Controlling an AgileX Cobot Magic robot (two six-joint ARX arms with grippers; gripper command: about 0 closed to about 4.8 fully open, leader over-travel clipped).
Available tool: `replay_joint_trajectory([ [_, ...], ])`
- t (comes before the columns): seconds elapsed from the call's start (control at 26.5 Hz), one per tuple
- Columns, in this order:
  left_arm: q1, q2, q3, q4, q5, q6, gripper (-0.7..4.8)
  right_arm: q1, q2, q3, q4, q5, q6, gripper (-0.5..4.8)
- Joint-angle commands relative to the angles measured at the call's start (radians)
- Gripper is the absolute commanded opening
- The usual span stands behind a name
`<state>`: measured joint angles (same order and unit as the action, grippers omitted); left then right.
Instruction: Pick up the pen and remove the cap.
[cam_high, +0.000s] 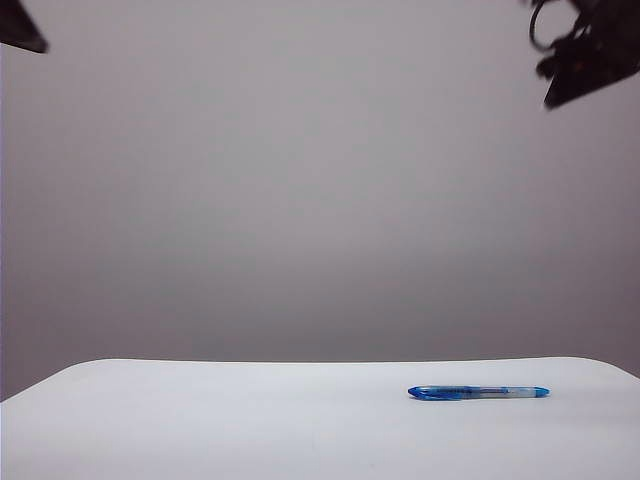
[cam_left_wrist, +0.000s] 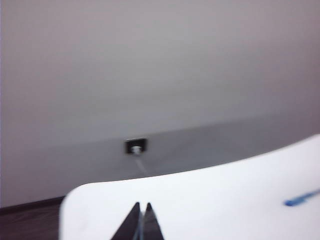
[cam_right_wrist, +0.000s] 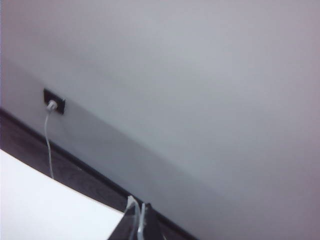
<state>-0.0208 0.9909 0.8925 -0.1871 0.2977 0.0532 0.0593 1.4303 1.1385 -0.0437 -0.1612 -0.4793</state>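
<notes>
The pen (cam_high: 478, 392) lies flat on the white table (cam_high: 250, 420), right of the middle, lengthwise across the exterior view. The cap (cam_high: 424, 392) sits on its left end as a darker blue stretch; the bright blue plug is at the right end. In the left wrist view the pen (cam_left_wrist: 302, 198) is a blurred blue streak at the frame's border. My left gripper (cam_left_wrist: 142, 205) is shut and empty, over the table's near corner. My right gripper (cam_right_wrist: 139, 204) is shut and empty, high up beyond the table's edge. Both arms (cam_high: 20, 28) (cam_high: 590, 55) hang high in the exterior view's upper corners.
A grey wall fills the background. A dark wall socket with a white cable (cam_left_wrist: 135, 146) (cam_right_wrist: 53, 101) sits low on it, above a dark floor strip (cam_right_wrist: 75, 170). The table has rounded corners (cam_left_wrist: 75, 195).
</notes>
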Motion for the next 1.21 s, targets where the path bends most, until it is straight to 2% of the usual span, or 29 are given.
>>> replay_joint_trajectory([
  [0.04,-0.058,0.055,0.034,0.003,0.006,0.056,-0.05,-0.017,0.105,0.091,-0.038,-0.098,-0.079,0.14],
  [0.23,-0.146,0.154,0.060,0.010,-0.013,0.071,-0.05,-0.039,0.281,0.248,-0.184,-0.202,-0.190,0.24],
  [0.42,-0.216,0.260,0.066,0.031,-0.035,0.071,-0.05,-0.053,0.476,0.420,-0.366,-0.226,-0.346,0.32],
  [0.64,-0.243,0.307,0.066,0.065,-0.047,0.078,-0.05,-0.052,0.667,0.560,-0.568,-0.321,-0.407,0.39],
  [0.68,-0.243,0.311,0.066,0.070,-0.049,0.085,-0.05,-0.043,0.721,0.590,-0.655,-0.320,-0.450,0.81],
  [0.83,-0.243,0.311,0.066,0.090,-0.047,0.096,-0.05,-0.001,0.801,0.605,-0.779,-0.256,-0.592,1.60],
  [0.91,-0.243,0.312,0.066,0.109,-0.047,0.096,-0.05,0.008,0.813,0.605,-0.785,-0.232,-0.595,1.88],
  [1.06,-0.243,0.312,0.066,0.140,-0.047,0.096,-0.05,0.021,0.826,0.604,-0.788,-0.201,-0.604,3.01],
  [1.21,-0.243,0.330,0.066,0.163,-0.031,0.092,-0.05,0.030,0.832,0.603,-0.789,-0.155,-0.650,3.16],
])
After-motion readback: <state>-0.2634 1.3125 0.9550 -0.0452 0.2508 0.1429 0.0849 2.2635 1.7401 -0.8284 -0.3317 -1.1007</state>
